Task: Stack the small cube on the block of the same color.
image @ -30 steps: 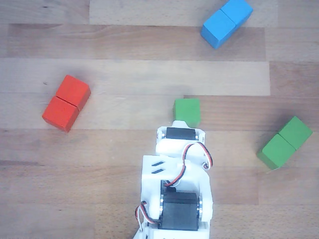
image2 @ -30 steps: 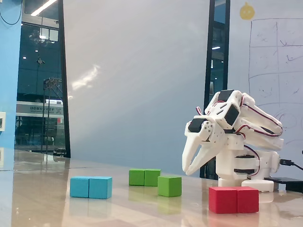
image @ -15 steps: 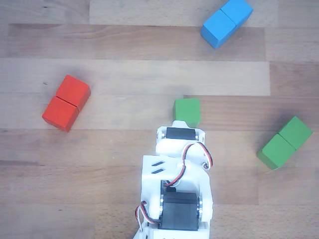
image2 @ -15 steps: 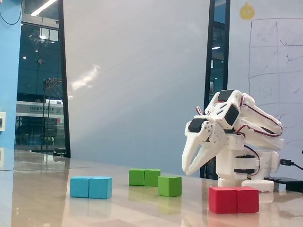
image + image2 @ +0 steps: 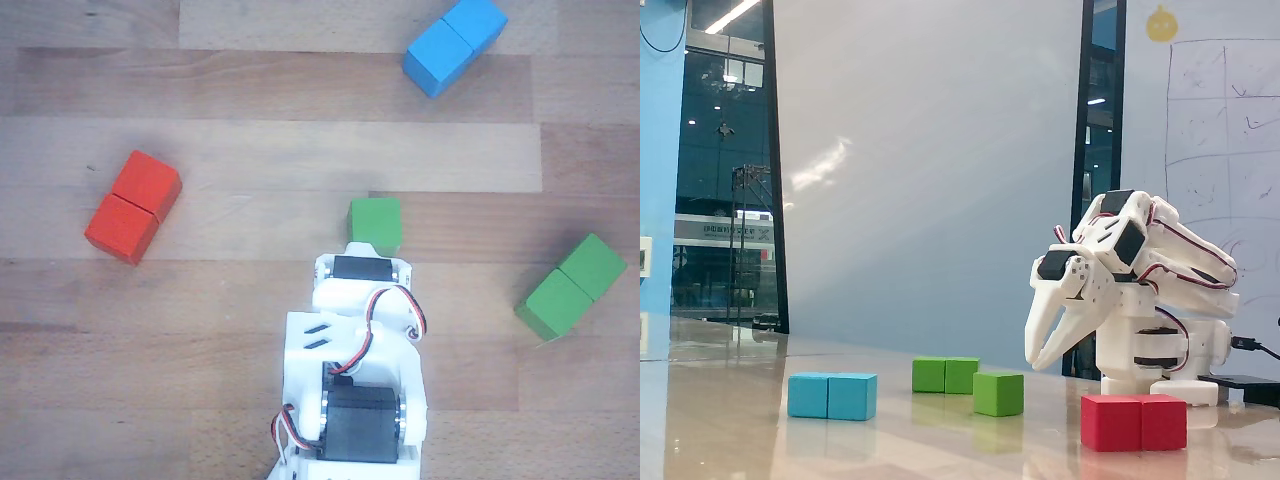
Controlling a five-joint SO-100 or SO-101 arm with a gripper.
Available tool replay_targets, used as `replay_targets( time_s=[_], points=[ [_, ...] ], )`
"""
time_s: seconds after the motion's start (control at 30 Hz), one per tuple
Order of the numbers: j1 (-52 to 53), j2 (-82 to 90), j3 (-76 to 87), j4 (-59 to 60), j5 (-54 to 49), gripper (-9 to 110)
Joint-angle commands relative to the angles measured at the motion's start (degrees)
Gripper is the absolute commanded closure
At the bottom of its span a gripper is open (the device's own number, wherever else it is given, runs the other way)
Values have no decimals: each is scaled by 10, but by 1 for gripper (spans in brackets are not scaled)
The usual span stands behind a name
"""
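Observation:
The small green cube [image 5: 375, 223] sits on the wooden table just beyond my wrist, and shows in the fixed view [image 5: 998, 393] too. The green two-cube block [image 5: 572, 286] lies apart from it, to the right in the other view and behind-left of the cube in the fixed view [image 5: 945, 375]. My gripper [image 5: 1040, 364] points down, its tips close together and holding nothing. It hangs just above cube height, right of the cube in the fixed view. In the other view the white arm [image 5: 360, 300] hides the fingers.
A red two-cube block [image 5: 133, 206] lies to the left in the other view and in front of the arm's base in the fixed view [image 5: 1134, 422]. A blue two-cube block [image 5: 455, 44] lies at the far top [image 5: 832, 396].

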Motion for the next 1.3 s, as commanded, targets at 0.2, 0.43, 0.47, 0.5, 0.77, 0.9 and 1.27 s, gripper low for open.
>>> replay_targets(
  time_s=[0.2,0.43,0.47,0.5,0.77,0.9,1.27],
  points=[
    [6,-63,-112,-4,-3,101],
    [6,-301,-333,4,-3,101],
    [6,-337,-366,5,-2,101],
    [6,-374,-395,6,-2,101],
    [3,-630,-551,6,-2,101],
    [4,-708,-562,6,-2,101],
    [5,-801,-562,25,-3,101]
  ],
)
